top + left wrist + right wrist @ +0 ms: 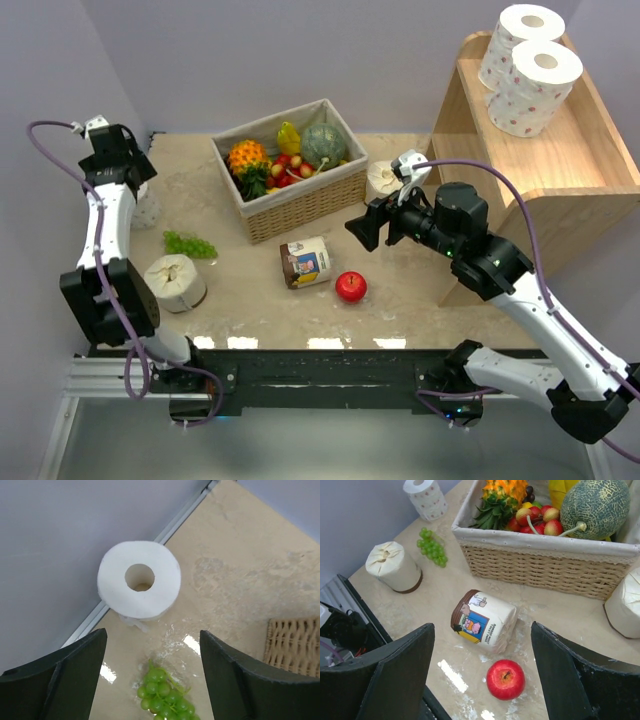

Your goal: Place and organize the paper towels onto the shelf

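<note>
Left pincer [152,647] spread, empty. White paper towel roll [139,577] upright on bench [240,570] just ahead of fingertips, against wall [60,535]; grapes [162,695] under gap.

Right pincer [482,635] spread, empty. Printed wrapped paper roll on side ahead, framed between fingers; apple [505,679] nearer; cream roll [626,605] beyond right finger. Shelf [560,150] behind right pincer carries two dotted rolls [528,70].
</note>
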Motion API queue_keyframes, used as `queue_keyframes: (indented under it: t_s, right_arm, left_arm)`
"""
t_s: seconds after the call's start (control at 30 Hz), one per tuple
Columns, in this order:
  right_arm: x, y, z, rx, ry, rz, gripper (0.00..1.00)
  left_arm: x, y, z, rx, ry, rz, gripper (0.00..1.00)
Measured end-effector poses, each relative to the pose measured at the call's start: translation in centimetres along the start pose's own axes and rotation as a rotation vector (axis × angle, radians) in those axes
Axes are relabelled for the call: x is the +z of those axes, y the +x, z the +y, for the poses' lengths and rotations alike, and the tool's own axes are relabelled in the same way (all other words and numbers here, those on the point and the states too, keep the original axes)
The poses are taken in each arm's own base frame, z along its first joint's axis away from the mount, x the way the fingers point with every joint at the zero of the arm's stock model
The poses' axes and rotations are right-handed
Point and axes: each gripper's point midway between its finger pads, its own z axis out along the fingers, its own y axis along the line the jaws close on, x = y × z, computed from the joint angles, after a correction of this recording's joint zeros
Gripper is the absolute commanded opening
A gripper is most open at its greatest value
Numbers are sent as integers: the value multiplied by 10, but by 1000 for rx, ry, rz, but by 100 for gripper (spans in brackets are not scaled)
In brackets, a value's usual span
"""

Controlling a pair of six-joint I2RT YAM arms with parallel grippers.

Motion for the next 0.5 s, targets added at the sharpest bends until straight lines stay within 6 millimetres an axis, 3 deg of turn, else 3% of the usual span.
queue_keyframes:
  t_s: [0.2,0.5]
  right_arm:
    - [1,-2,5,11,-26,-8,80]
    - [2,-1,4,11,-24,-5,80]
  left_arm:
    - [42,30,-4,55,25,136,77]
    - [81,10,-16,79,46,139,72]
